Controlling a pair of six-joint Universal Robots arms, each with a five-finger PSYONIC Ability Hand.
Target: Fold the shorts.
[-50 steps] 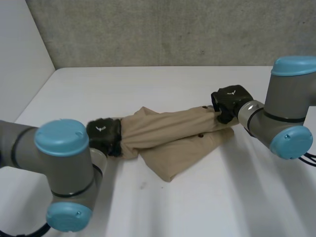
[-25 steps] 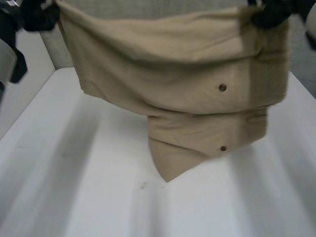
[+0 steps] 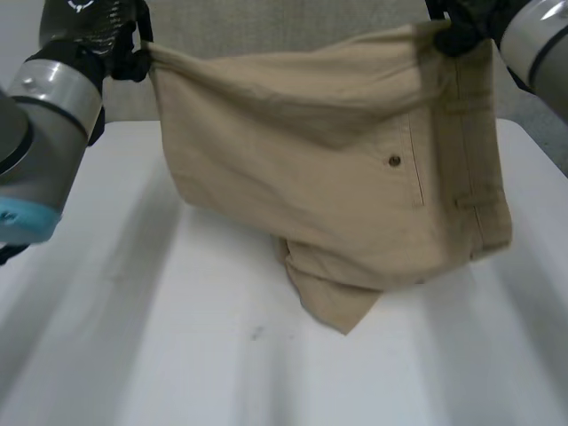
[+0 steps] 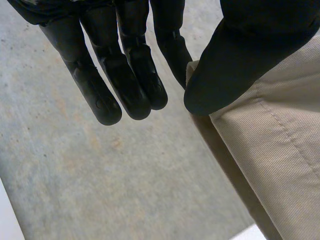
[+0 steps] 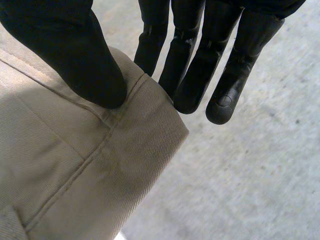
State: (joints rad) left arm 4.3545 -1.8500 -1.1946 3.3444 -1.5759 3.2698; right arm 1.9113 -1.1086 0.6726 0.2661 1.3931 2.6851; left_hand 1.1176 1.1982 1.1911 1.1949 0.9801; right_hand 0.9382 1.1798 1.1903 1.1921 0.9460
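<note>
Beige shorts (image 3: 337,169) hang in the air above the white table (image 3: 133,337), held by their two upper corners, with the lowest fold still touching the table. My left hand (image 3: 120,40) pinches the upper left corner; in the left wrist view the thumb (image 4: 235,55) presses the cloth (image 4: 270,145) against a finger. My right hand (image 3: 461,27) pinches the upper right corner at the waistband; its thumb (image 5: 75,55) clamps the hem (image 5: 100,165) against the fingers (image 5: 200,65).
A grey concrete wall (image 3: 266,22) stands behind the table. The left arm's grey wrist (image 3: 49,106) rises at the left edge and the right arm (image 3: 537,44) at the right. A small dark speck (image 3: 256,334) marks the table.
Both hands have lifted the shorts from lying flat on the table to hanging stretched in the air. Since half a second ago the cloth has shifted slightly right and lower.
</note>
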